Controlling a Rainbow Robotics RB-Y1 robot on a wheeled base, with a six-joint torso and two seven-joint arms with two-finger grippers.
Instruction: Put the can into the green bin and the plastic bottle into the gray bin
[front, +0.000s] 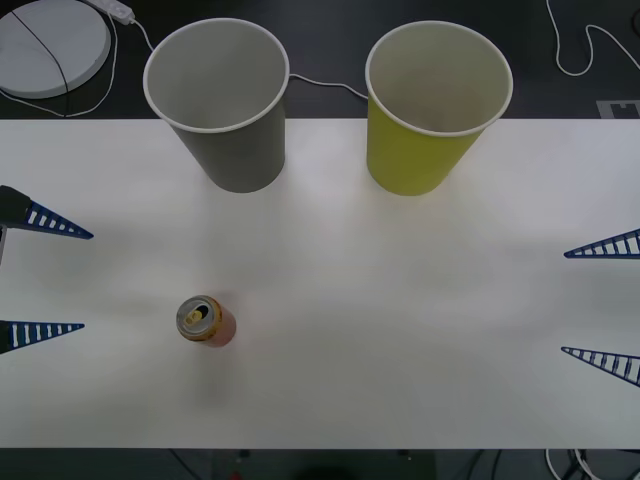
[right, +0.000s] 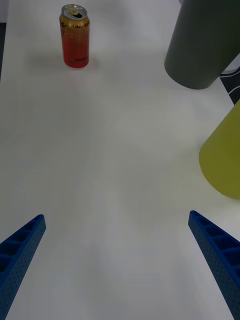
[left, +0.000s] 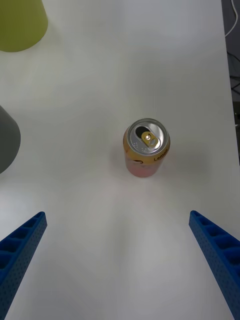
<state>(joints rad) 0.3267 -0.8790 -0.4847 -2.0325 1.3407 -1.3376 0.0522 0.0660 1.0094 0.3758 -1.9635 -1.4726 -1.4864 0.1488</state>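
the white table (front: 400, 330) holds an upright small red-orange drink can (front: 206, 321) near its left front; left gripper (front: 45, 277) beside it, fingers spread for reaching, right gripper (front: 600, 305) likewise open.

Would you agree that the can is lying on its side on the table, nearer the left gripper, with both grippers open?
Not quite: the can stands upright, its opened top facing up, as the left wrist view shows. The rest holds: it is on the table, nearer the left gripper, and both that and the right gripper are open.
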